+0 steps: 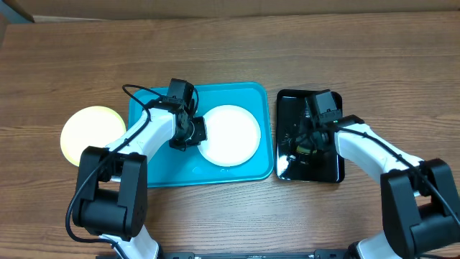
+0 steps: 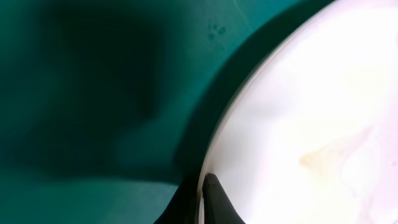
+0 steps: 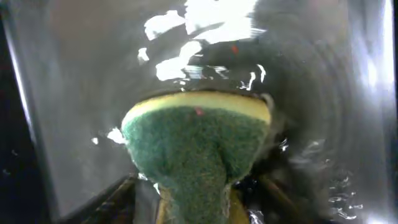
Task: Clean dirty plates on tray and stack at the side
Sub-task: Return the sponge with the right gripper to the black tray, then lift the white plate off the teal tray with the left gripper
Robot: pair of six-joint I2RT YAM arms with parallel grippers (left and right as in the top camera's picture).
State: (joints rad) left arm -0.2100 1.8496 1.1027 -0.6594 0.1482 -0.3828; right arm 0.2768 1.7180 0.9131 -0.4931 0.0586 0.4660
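A white plate point(image 1: 230, 133) lies on the right half of the turquoise tray point(image 1: 165, 169). My left gripper point(image 1: 188, 133) is shut on that plate's left rim. In the left wrist view the fingertips point(image 2: 210, 186) pinch the rim of the plate point(image 2: 311, 124) above the tray floor point(image 2: 93, 93), and a faint brownish smear point(image 2: 323, 152) marks the plate. A pale yellow-green plate point(image 1: 90, 133) lies on the table left of the tray. My right gripper point(image 1: 309, 147) hangs over the black tray, with a green-and-yellow sponge point(image 3: 196, 143) squeezed between its jaws.
The glossy black tray point(image 1: 330, 169) stands just right of the turquoise tray, and its floor point(image 3: 74, 93) looks wet with bright reflections. Bare wooden table point(image 1: 230, 43) surrounds both trays.
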